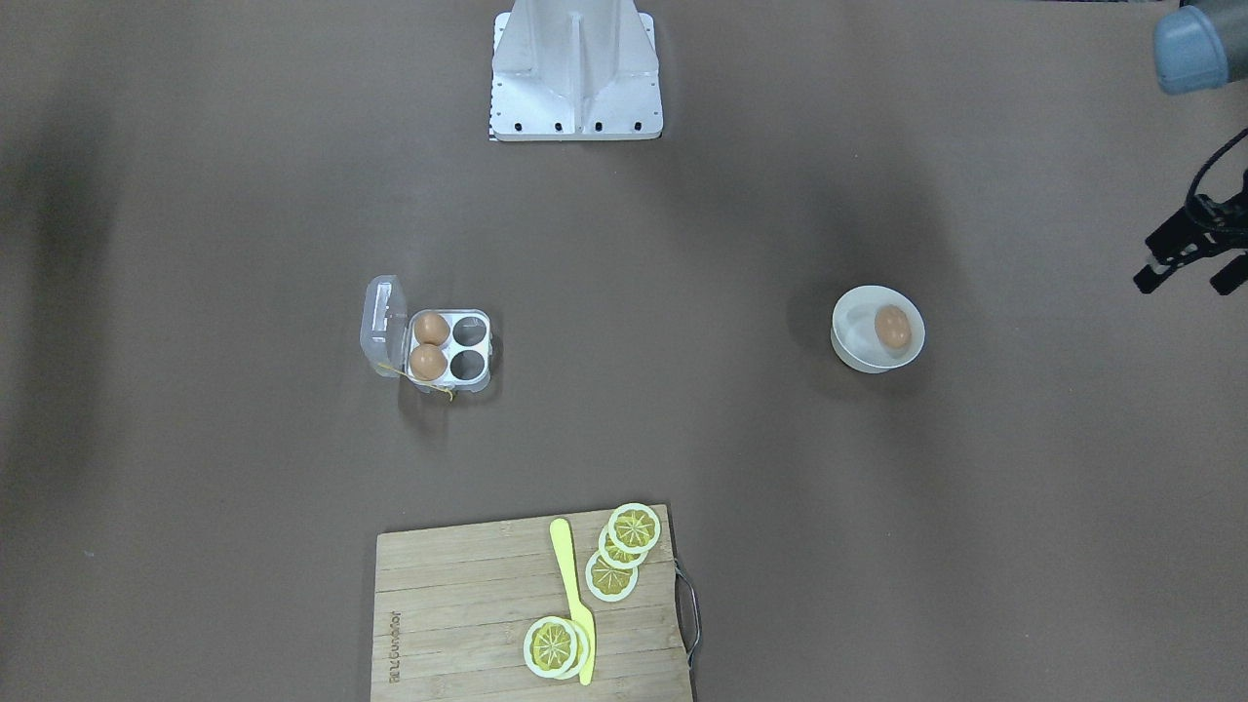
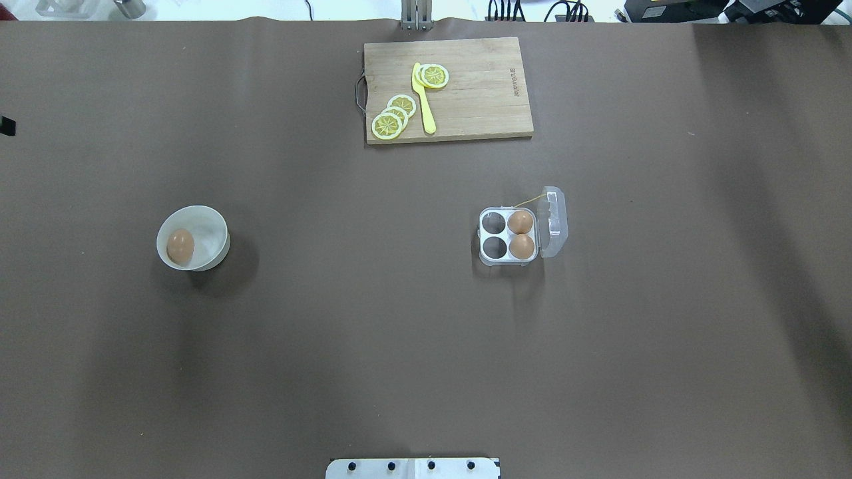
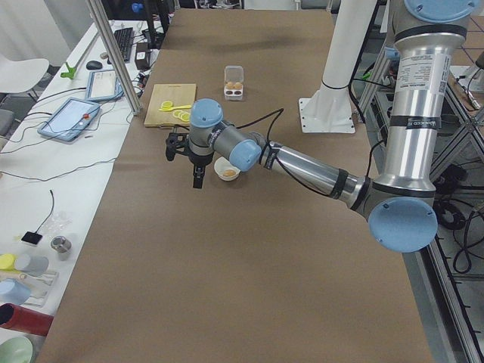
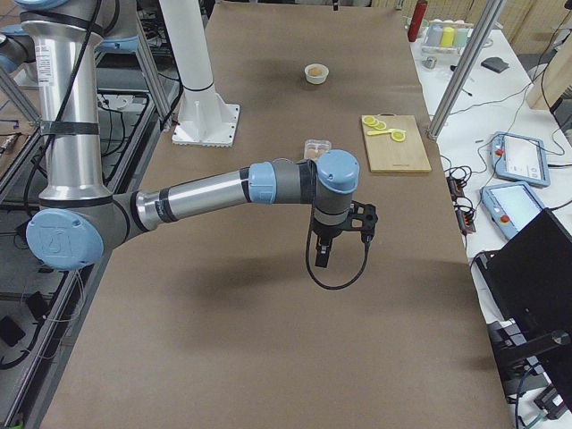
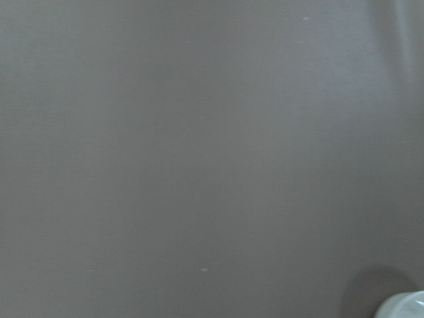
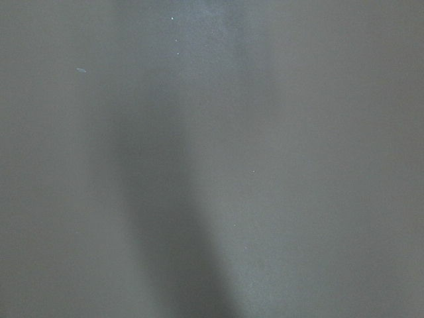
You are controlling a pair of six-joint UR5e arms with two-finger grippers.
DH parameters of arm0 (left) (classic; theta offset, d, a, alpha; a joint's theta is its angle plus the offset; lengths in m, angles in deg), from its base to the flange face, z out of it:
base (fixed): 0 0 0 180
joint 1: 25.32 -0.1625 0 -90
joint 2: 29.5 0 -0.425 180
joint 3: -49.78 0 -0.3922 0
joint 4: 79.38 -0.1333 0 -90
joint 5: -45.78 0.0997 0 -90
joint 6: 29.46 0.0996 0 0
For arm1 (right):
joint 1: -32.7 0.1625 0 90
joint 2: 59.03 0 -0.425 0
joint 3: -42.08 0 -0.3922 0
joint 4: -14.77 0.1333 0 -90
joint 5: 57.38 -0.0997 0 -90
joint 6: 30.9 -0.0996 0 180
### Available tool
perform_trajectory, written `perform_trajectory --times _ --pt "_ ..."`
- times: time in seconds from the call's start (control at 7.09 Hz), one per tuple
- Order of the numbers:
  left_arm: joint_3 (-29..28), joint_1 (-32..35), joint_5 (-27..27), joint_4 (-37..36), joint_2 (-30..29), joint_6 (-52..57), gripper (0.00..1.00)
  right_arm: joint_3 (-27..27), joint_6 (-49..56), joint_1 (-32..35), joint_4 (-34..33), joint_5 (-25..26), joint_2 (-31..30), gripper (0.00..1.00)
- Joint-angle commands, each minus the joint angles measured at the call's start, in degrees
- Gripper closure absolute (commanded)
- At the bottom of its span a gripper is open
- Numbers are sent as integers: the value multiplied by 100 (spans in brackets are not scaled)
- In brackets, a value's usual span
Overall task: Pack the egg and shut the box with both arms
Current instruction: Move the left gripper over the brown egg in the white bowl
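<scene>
The small smooth brown egg in the round white bowl lies just inboard of the left gripper, whose fingers are spread wide.

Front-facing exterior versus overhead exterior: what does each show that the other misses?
Front-facing only: the left end effector, jaws apart, at the view's right edge. Overhead only: cables beyond the table's far edge. Both: the open box with two eggs, the third egg in the white bowl, the cutting board with lemon slices, and the white base.
</scene>
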State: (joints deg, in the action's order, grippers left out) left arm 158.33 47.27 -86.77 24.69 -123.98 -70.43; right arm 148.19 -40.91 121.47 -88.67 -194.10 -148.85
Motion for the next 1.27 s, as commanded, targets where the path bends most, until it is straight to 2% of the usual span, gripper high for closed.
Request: perform_trajectory --times 0.0,0.14,0.28,0.56,0.71,1.13 --pt "114 -1118 751 -18 -429 -1234 3 6 43 0 61 -4 -61 0" --pt "53 -1577 1227 -53 -466 -1429 3 6 35 0 52 -4 -62 0" --pt "-70 -1973 1432 -53 -614 -1823 3 6 0 0 52 -12 -53 0" --pt "-219 -2458 1652 -53 -818 -2169 14 -3 -9 -9 52 -12 -53 0" --pt "-333 -2634 1845 -53 -835 -2170 15 6 -9 -9 52 -12 -53 0" --pt "-475 -2724 1873 -45 -827 -2117 15 6 -18 -9 35 -91 -53 0"
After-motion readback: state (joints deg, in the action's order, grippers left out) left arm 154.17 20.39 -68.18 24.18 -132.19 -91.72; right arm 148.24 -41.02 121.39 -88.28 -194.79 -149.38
